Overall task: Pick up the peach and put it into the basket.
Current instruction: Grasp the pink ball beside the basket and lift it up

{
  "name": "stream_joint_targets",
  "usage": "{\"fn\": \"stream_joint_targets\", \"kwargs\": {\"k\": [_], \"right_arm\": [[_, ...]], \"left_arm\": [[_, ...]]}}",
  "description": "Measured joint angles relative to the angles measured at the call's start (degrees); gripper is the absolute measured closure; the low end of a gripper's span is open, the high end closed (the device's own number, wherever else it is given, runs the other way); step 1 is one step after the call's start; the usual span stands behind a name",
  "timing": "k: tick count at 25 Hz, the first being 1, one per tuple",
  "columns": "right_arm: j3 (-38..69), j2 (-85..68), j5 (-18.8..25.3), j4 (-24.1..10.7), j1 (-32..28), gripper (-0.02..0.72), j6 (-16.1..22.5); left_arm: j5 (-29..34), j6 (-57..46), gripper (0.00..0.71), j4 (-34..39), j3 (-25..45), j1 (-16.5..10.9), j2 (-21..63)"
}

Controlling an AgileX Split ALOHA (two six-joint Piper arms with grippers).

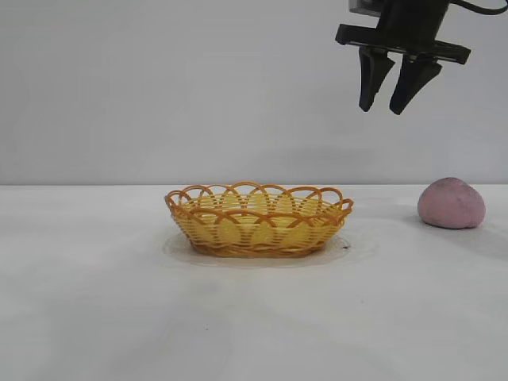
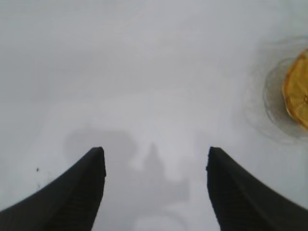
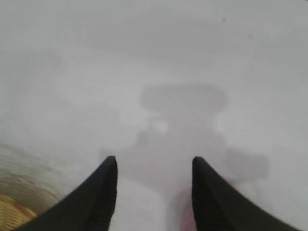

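The peach (image 1: pixel 451 203), a dull pink rounded lump, rests on the white table at the right. The yellow wicker basket (image 1: pixel 259 218) with an orange-brown looped rim stands at the table's middle and holds nothing that I can see. My right gripper (image 1: pixel 388 109) hangs high in the air, above the gap between basket and peach, open and empty. In the right wrist view its gripper (image 3: pixel 154 163) looks down on the table, with a pink sliver of the peach (image 3: pixel 186 222) by one finger. My left gripper (image 2: pixel 156 154) is open over bare table; the exterior view does not show it.
The left wrist view catches the basket's edge (image 2: pixel 297 94) off to one side. In the right wrist view a corner of the basket (image 3: pixel 12 211) shows at the frame's border. A plain grey wall stands behind the table.
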State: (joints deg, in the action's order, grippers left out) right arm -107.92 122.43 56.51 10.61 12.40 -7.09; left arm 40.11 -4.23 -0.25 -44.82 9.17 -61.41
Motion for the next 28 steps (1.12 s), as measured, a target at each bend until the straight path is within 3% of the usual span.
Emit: {"fn": "stream_joint_targets", "kwargs": {"k": [9, 19, 28], "right_arm": [[0.0, 0.0, 1.1, -0.2, 0.0, 0.367, -1.0], [0.0, 0.0, 3.0, -1.9, 0.0, 0.367, -1.0], [0.0, 0.0, 4.4, -3.1, 0.0, 0.367, -1.0]], "left_arm": [[17.1, 0.0, 0.256, 0.0, 8.5, 0.0, 28.8], [30.0, 0.0, 0.256, 2.7, 12.6, 0.0, 46.3], [25.3, 3.4, 0.256, 2.3, 16.5, 0.0, 60.3]]}}
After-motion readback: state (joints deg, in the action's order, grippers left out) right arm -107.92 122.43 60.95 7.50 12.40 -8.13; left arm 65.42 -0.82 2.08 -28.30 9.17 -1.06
